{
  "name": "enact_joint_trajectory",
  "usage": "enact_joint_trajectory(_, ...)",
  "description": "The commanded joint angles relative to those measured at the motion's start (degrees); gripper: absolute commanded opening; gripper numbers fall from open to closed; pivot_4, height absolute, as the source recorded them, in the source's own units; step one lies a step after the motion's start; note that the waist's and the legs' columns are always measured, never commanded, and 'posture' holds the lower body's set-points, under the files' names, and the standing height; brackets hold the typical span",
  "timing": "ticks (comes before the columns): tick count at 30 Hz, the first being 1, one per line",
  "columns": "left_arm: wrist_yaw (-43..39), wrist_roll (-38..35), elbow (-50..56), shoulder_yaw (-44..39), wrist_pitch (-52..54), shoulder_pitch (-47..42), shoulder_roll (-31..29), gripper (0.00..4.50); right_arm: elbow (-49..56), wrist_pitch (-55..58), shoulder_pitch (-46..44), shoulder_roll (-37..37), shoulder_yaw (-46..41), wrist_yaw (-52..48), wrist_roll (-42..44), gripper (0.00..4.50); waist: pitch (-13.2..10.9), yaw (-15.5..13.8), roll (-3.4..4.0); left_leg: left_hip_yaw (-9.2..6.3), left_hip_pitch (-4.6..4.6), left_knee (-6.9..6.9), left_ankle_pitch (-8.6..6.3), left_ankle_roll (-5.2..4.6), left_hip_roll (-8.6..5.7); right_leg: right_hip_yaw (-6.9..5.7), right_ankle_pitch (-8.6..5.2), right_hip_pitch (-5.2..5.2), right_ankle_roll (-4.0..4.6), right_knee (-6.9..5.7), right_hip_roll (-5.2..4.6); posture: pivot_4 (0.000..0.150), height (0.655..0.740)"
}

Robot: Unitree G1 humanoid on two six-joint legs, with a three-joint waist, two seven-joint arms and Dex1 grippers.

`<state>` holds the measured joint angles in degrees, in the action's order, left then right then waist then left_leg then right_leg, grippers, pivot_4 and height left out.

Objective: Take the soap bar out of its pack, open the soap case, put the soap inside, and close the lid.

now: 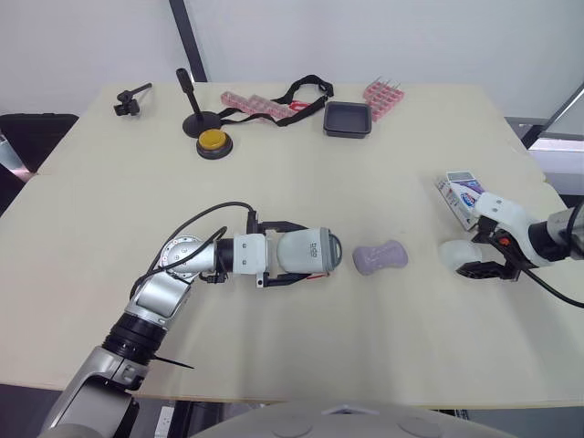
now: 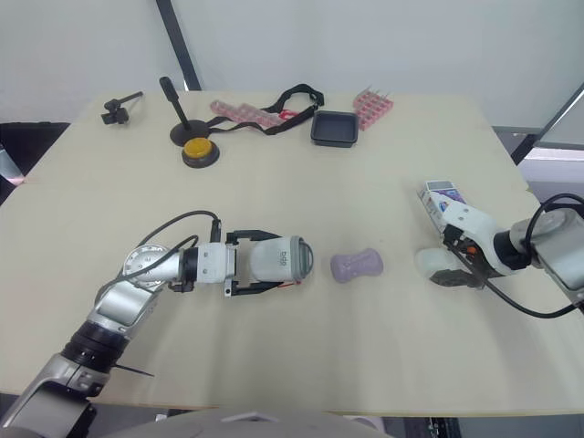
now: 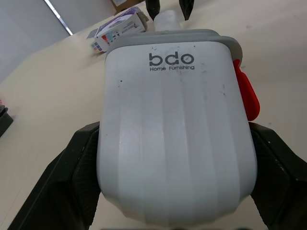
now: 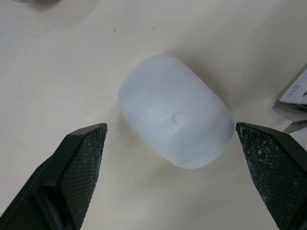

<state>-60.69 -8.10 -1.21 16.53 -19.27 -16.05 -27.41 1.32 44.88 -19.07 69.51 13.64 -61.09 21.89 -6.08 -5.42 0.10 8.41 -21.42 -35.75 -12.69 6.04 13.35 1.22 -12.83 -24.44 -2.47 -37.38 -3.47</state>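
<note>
On the pale table [image 1: 319,182], left gripper [image 1: 308,253] clamps the soap case [image 3: 175,134]; right gripper [image 4: 170,132] gapes around a white bar [image 1: 455,253] by the edge.

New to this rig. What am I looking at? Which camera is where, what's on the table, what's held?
This is a humanoid robot with two arms, each ending in a black two-fingered gripper. The two wide pictures come from a stereo camera in its head, looking down on a beige table; the two close-ups come from a camera on each wrist. The left gripper clamps a white plastic soap case with a grey rim and red latch, lying on its side. The right gripper is open, its fingers either side of a white translucent oval piece on the table. Between the arms lies a purple peanut-shaped object; a printed cardboard soap pack sits near the right gripper.
</note>
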Motion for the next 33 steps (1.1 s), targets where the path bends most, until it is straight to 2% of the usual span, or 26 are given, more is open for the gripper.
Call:
enact_joint_trajectory(1, 0.5, 0.0, 1.3, -0.7, -0.3, -0.2, -0.5, 3.48, 3.1, -1.8, 1.7, -0.4, -8.9, 0.0, 2.4, 4.49, 0.0, 0.0, 0.00, 0.00, 0.01, 0.00, 0.00, 0.00, 0.00, 0.01, 0.00, 0.00, 0.00, -0.01, 0.00, 0.150, 0.7291)
enact_joint_trajectory(2, 0.5, -0.1, 1.3, -0.7, -0.2, -0.2, -0.6, 3.48, 4.1, -2.4, 2.9, -1.7, -13.1, 0.6, 4.3, 4.49, 0.0, 0.0, 0.00, 0.00, 0.01, 0.00, 0.00, -0.01, 0.00, 0.01, 0.00, 0.00, 0.00, -0.01, 0.00, 0.150, 0.7291)
enact_joint_trajectory(4, 0.3, -0.4, 1.0, -1.0, 0.7, -0.4, -1.0, 3.48, 7.0, -11.6, 9.1, -7.4, -24.9, -1.7, 8.7, 4.49, 0.0, -0.1, -0.03, 0.01, 0.02, -0.02, -0.01, -0.01, 0.04, 0.03, 0.00, 0.00, 0.00, -0.02, -0.03, 0.150, 0.7291)
enact_joint_trajectory(6, 0.2, -0.6, 0.8, -1.1, 1.5, -0.6, -1.3, 3.48, 9.6, -15.4, 13.8, -12.1, -32.4, -3.4, 12.3, 4.49, 0.0, -0.4, 0.02, 0.02, 0.00, -0.09, -0.06, -0.10, 0.12, -0.01, 0.00, -0.03, 0.01, -0.03, -0.08, 0.150, 0.7291)
enact_joint_trajectory(10, -0.6, -1.8, 0.5, -1.5, 3.6, -1.4, -2.0, 3.48, 16.5, -22.7, 24.3, -22.9, -40.1, -4.8, 17.0, 4.49, 0.1, -1.1, 0.03, 0.04, -0.01, -0.21, -0.13, -0.22, 0.10, -0.03, -0.01, -0.13, 0.02, -0.04, -0.11, 0.150, 0.7291)
enact_joint_trajectory(14, -2.3, -2.7, 0.1, -1.5, 7.8, -2.8, -3.2, 3.48, 20.6, -38.2, 39.0, -32.1, -37.5, -12.0, 12.7, 4.49, 0.1, -1.1, 0.06, 0.00, -0.01, -0.29, -0.19, -0.32, 0.10, -0.11, -0.02, -0.22, 0.04, -0.01, -0.16, 0.150, 0.7291)
enact_joint_trajectory(17, -3.2, -3.1, 0.4, -1.5, 11.4, -3.8, -3.9, 3.48, 17.4, -47.1, 43.1, -34.8, -34.9, -16.1, 9.6, 4.49, 0.1, 0.2, 0.06, 0.15, -0.04, -0.34, -0.20, -0.33, 0.00, -0.07, -0.03, -0.24, 0.06, 0.01, -0.26, 0.150, 0.7291)
enact_joint_trajectory(22, -5.9, -2.8, 2.0, -0.3, 19.6, -5.6, -6.1, 3.48, 11.5, -55.2, 44.1, -37.0, -32.1, -16.6, 6.7, 4.49, 0.1, 1.9, 0.03, 0.14, -0.02, -0.33, -0.20, -0.32, -0.01, -0.06, -0.03, -0.09, 0.06, 0.01, -0.28, 0.150, 0.7291)
enact_joint_trajectory(30, -7.2, 2.4, 8.3, 4.6, 33.6, -10.7, -9.5, 3.48, 9.4, -57.9, 44.3, -36.1, -29.7, -15.6, 6.3, 4.49, 0.1, 1.8, 0.04, -0.01, -0.02, -0.22, -0.19, -0.33, -0.06, -0.08, -0.03, -0.08, 0.06, 0.11, -0.31, 0.150, 0.7291)
enact_joint_trajectory(33, -6.5, 2.9, 11.8, 6.5, 40.1, -13.0, -8.7, 3.48, 8.8, -58.2, 43.6, -35.8, -29.1, -15.0, 6.2, 4.49, 0.1, 1.8, 0.04, 0.00, -0.04, -0.20, -0.19, -0.33, -0.07, -0.07, -0.03, -0.03, 0.07, 0.14, -0.32, 0.150, 0.7291)
